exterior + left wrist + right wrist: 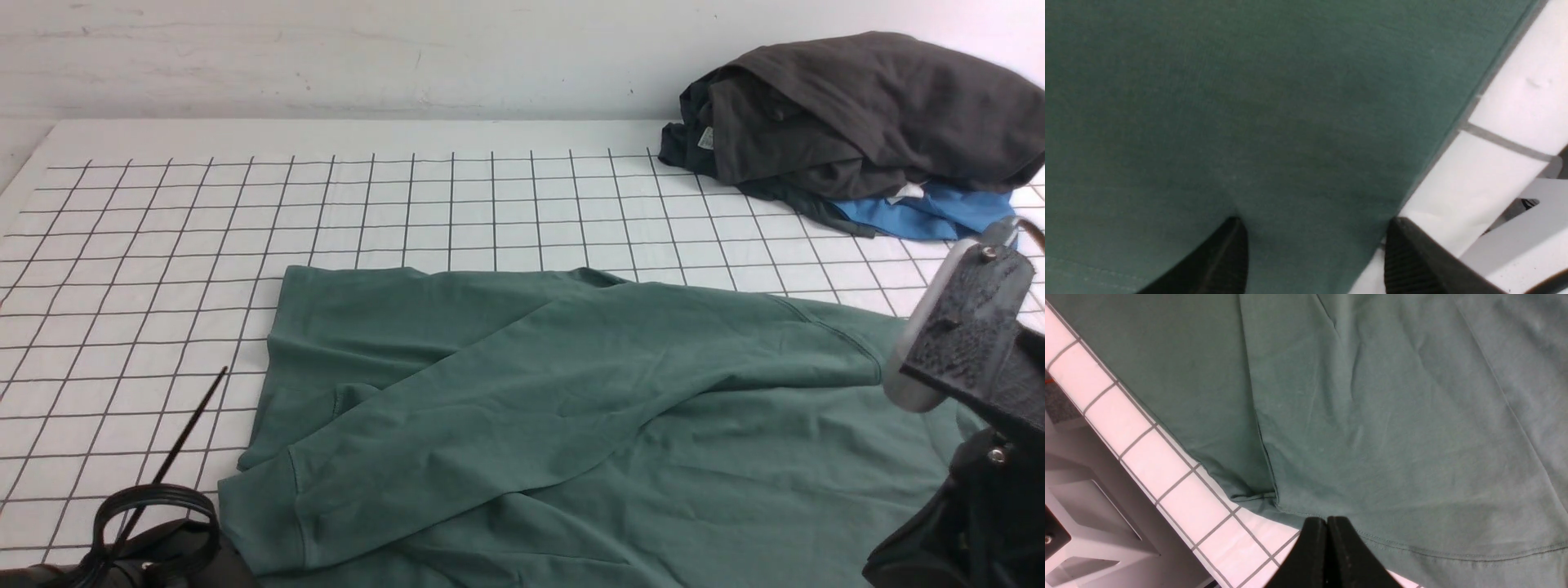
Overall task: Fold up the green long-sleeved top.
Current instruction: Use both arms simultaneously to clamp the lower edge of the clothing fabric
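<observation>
Locate green long-sleeved top [571, 392] flat on near desk [408, 204], sleeve laid across body. Read left gripper [1313, 228] jaws as apart, straddling cloth edge, likely for a pinch; right gripper [1327, 524] jaws together, well above the cloth.

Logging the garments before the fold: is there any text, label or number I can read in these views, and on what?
No legible text anywhere.
Small white tag on the dark clothes heap: too small to read.
Green long-sleeved top: no print or label showing.
</observation>
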Robot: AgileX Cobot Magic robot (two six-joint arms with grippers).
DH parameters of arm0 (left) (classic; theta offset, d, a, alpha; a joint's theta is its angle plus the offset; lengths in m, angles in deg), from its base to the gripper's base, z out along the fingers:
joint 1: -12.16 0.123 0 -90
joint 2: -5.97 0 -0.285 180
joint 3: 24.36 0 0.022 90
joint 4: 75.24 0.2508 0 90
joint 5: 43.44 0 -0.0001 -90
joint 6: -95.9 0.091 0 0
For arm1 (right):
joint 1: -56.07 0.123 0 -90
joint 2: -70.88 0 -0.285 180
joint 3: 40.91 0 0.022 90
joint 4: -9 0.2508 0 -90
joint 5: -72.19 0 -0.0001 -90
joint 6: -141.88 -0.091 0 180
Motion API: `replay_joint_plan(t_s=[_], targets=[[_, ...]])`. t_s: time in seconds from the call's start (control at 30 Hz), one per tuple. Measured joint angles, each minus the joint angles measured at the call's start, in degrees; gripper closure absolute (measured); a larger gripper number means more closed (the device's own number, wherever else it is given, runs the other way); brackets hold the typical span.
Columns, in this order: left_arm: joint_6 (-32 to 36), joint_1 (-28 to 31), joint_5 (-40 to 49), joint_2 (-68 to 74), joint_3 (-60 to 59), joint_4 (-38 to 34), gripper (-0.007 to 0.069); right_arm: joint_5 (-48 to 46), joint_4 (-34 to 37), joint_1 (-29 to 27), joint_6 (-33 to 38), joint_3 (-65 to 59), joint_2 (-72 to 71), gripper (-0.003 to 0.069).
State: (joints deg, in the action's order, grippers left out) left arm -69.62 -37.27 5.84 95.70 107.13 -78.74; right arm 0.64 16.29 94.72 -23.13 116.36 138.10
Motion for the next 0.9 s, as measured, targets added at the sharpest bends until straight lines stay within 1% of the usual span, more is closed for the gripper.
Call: replay_joint_plan(t_s=[0.07, 0.2, 0.23, 0.33, 0.37, 0.43, 0.47, 0.5, 0.53, 0.6, 0.73, 0.83, 0.9], targets=[[-0.1, 0.0, 0.0, 0.1, 0.0, 0.0, 0.0202, 0.0, 0.0, 0.0, 0.1, 0.0, 0.0, 0.0673], [-2.5, 0.0, 0.0, 0.3, 0.1, 1.2, 0.0243, 0.0, 0.0, 0.0, 0.1, 0.0, 0.0, 0.0673], [-4.4, 0.0, -0.2, 0.3, 0.2, 1.9, 0.0288, 0.0, 0.0, 0.0, 0.1, 0.0, 0.0, 0.0673], [-6.7, 0.0, -0.2, 0.4, 0.3, 2.3, 0.0375, 0.0, 0.0, 0.0, 0.1, 0.0, 0.0, 0.0673], [-6.9, 0.0, -0.2, 0.4, 0.3, 2.3, 0.0389, 0.0, 0.0, 0.0, 0.1, 0.0, 0.0, 0.0673], [-7.6, 0.0, -0.4, 0.4, 0.3, 2.3, 0.0473, 0.0, 0.0, 0.0, 0.1, 0.0, 0.0, 0.0673], [-7.6, 0.0, -0.4, 0.4, 0.3, 2.3, 0.0479, 0.0, 0.0, 0.0, 0.1, 0.0, 0.0, 0.0673], [-7.7, 0.0, -0.4, 0.4, 0.3, 2.2, 0.0513, 0.0, 0.0, 0.0, 0.1, 0.0, 0.0, 0.0673], [-7.8, 0.0, -0.4, 0.4, 0.3, 2.2, 0.0524, 0.0, 0.0, 0.0, 0.1, 0.0, 0.0, 0.0673], [-7.9, 0.0, -0.4, 0.4, 0.3, 2.2, 0.0582, 0.0, 0.0, 0.0, 0.1, 0.0, 0.0, 0.0673], [-8.0, 0.0, -0.2, 0.4, 0.4, 2.1, 0.0612, 0.0, -0.2, 0.0, 0.1, 0.0, 0.0, 0.0673], [-8.0, 0.0, 0.6, 0.6, 1.0, 2.1, 0.0608, 0.0, -0.2, 0.0, 0.1, 0.0, 0.0, 0.0673], [-8.1, 0.0, 1.5, 1.0, 1.7, 2.1, 0.0584, 0.0, -0.2, 0.0, 0.1, 0.0, 0.0, 0.0673]])
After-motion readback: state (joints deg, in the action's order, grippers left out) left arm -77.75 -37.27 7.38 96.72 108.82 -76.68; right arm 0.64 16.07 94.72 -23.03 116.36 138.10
